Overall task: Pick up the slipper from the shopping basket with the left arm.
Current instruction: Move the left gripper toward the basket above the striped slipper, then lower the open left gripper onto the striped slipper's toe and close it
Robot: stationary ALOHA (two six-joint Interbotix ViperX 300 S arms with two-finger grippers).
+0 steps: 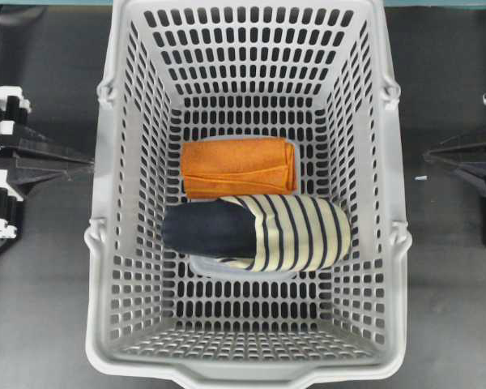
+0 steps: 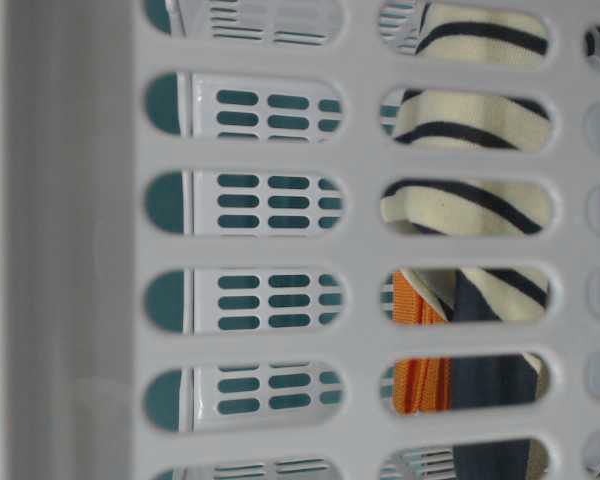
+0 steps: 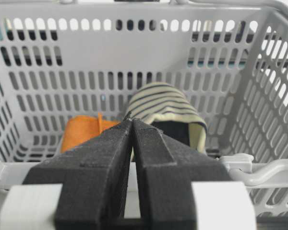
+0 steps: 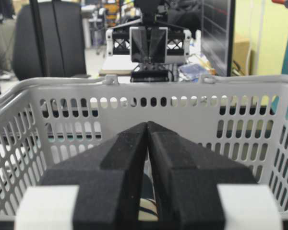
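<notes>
The striped cream-and-navy slipper lies sole down on the floor of the grey shopping basket, heel toward the left. My left gripper is shut and empty, outside the basket's left wall. In the left wrist view the shut tips point over the rim at the slipper. My right gripper is shut and empty outside the right wall; its tips face the basket wall. The slipper also shows through the slots in the table-level view.
A folded orange cloth lies against the slipper's far side on the basket floor; it also shows in the left wrist view. The basket's tall slotted walls stand between both grippers and the slipper. Handle clips stick out at the rim.
</notes>
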